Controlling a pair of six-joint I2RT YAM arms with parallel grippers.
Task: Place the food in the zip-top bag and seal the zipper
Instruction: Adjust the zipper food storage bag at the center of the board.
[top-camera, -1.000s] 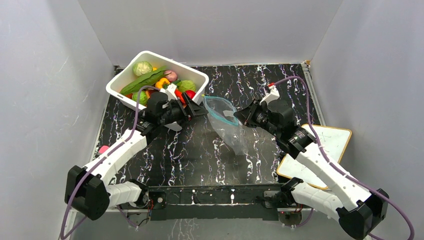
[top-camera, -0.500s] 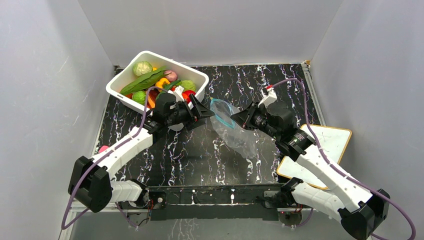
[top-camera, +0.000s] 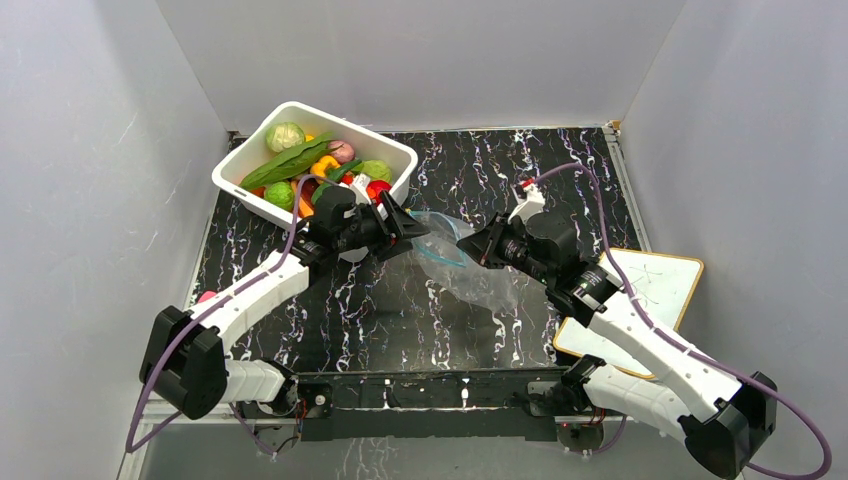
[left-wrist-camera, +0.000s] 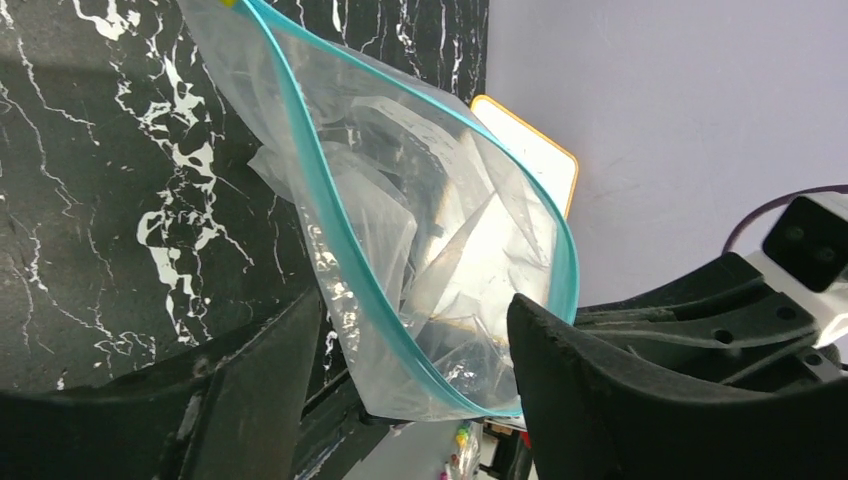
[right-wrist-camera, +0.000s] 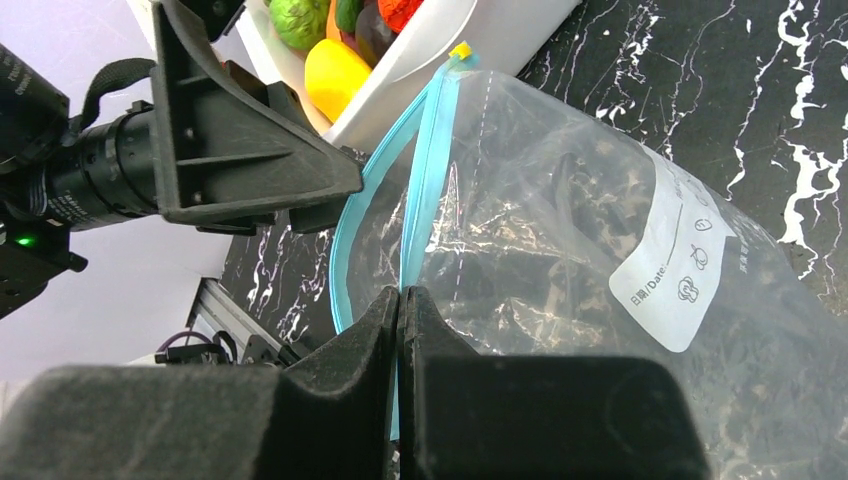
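**Top external view.** Zip-top bag (top-camera: 482, 285): hangs above the black marbled counter (top-camera: 400, 315), between the two tools. Its long axis runs from the mouth at upper left to the closed end at lower right, and the mouth faces the left tool (top-camera: 414, 228). The right tool (top-camera: 466, 243) is at the mouth's far rim. White tub (top-camera: 240, 188): just behind the left tool, holding the food (top-camera: 298, 157). Whiteboard (top-camera: 655, 285): by the right arm.

**Left wrist view.** Left tool: fingers spread wide, one on either side of the bag's open mouth. The teal zipper (left-wrist-camera: 300, 180) loops between them, and no clear contact with either finger can be made out. The bag body extends away from the camera, towards the whiteboard.

**Right wrist view.** Right tool: fingers pressed together, pinching the zipper strip near its middle. The pinched lip of the mouth rises from that point to a yellow end tab (right-wrist-camera: 460, 49) beside the tub. White date label (right-wrist-camera: 672, 268): on the bag's side.
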